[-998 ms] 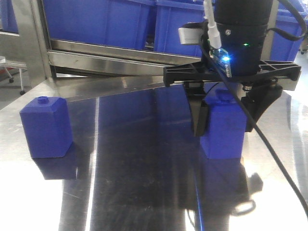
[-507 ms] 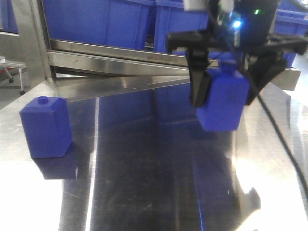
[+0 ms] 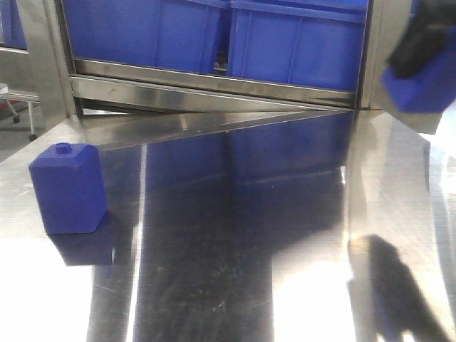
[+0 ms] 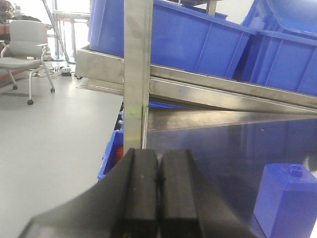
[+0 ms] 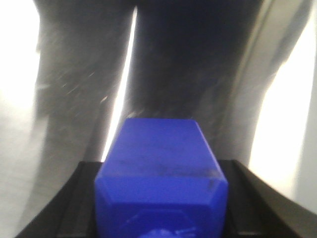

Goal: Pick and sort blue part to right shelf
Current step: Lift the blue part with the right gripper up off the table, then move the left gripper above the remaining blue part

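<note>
The blue part [image 3: 422, 84] hangs in the air at the top right of the front view, blurred, with my right gripper [image 3: 427, 39] shut on it. In the right wrist view the blue part [image 5: 161, 168] sits between the black jaws of my right gripper [image 5: 161, 203], above the steel table. The right shelf [image 3: 214, 80] with its steel rails and blue bins [image 3: 299, 43] stands behind the table. My left gripper [image 4: 159, 161] is shut and empty, low over the table's left edge.
A squatter blue block [image 3: 68, 189] with a tiny round knob stands at the table's left; it also shows in the left wrist view [image 4: 290, 201]. A steel upright post [image 4: 136, 74] rises ahead of the left gripper. An office chair [image 4: 27, 47] stands on the floor at the left.
My right gripper has lifted the blue part off the table and carried it up and to the right, nearly out of the front view. The squat block has not moved.
</note>
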### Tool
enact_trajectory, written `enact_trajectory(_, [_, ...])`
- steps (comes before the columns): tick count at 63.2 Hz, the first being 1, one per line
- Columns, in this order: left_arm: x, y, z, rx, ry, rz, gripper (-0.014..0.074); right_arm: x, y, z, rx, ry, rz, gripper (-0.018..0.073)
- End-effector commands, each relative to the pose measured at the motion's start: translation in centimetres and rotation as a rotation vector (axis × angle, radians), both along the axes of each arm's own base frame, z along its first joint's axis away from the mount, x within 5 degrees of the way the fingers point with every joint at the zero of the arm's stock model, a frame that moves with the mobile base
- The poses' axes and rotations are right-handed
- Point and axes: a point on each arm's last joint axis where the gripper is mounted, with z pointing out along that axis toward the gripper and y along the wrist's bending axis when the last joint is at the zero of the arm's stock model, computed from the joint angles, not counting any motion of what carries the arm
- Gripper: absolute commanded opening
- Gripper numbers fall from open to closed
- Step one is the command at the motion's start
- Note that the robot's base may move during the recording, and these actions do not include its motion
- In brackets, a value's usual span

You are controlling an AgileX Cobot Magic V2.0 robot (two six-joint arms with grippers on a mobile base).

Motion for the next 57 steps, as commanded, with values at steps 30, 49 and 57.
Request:
enact_trajectory(30, [-0.1, 0.0, 0.2, -0.015, -0.082, -0.001, 0.0133, -11.8, -5.4, 0.8, 0.057, -0.7, -0.115, 0.0465])
enact_trajectory(49, [-0.1, 0.0, 0.2, -0.015, -0.082, -0.001, 0.0133, -15.7, -5.9, 1.3, 0.072, -0.782, -0.119, 0.0465])
enact_trajectory(57, [-0.1, 0.0, 0.2, -0.015, -0.082, -0.001, 0.0133, -15.7, -5.9, 1.3, 0.072, -0.782, -0.119, 0.0465])
